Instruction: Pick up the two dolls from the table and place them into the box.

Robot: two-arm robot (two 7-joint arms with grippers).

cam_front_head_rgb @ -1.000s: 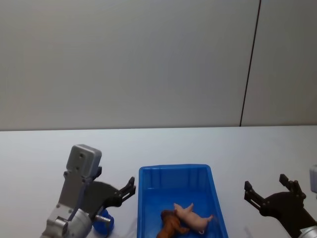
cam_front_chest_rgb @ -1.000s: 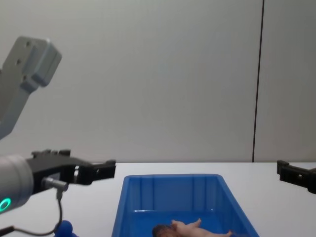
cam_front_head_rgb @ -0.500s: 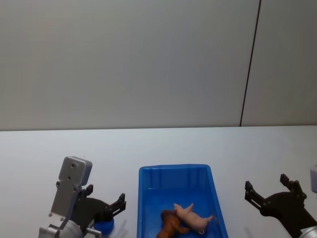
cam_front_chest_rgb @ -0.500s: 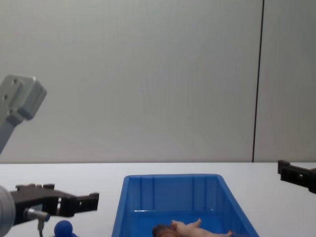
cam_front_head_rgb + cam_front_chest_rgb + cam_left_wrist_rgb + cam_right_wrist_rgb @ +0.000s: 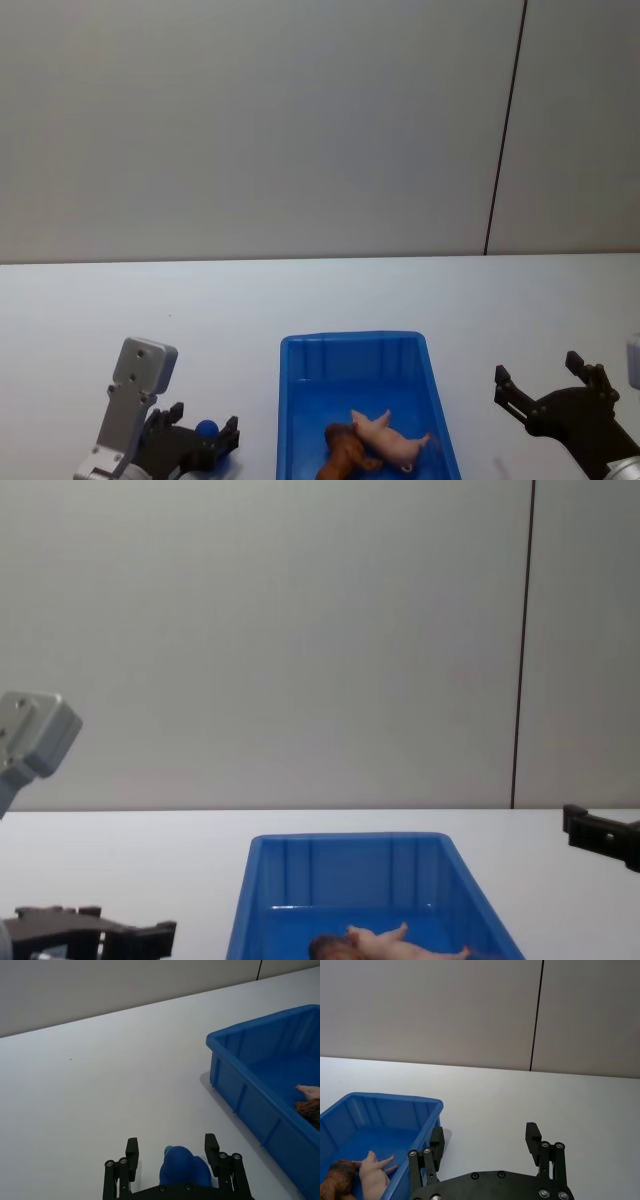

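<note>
The blue box (image 5: 352, 343) stands on the white table (image 5: 300, 290) in front of me. Both dolls lie side by side on its floor: the pale pink one (image 5: 390, 438) with thin limbs and the brown rounded one (image 5: 343, 455) touching it. They also show in the chest view, pink doll (image 5: 385, 941) and brown doll (image 5: 325, 947). My left gripper (image 5: 205, 422) hangs open and low, left of the box and apart from it. My right gripper (image 5: 540, 378) is open right of the box, holding nothing.
A small blue rounded toy stands on the table between the left gripper's fingers. Otherwise bare tabletop stretches behind and on both sides of the box (image 5: 260, 1022). A grey wall with a dark vertical seam (image 5: 505, 130) closes the back.
My left arm has dropped and drawn back to the left, away from the box, its gripper still open. The right gripper and both dolls have stayed put.
</note>
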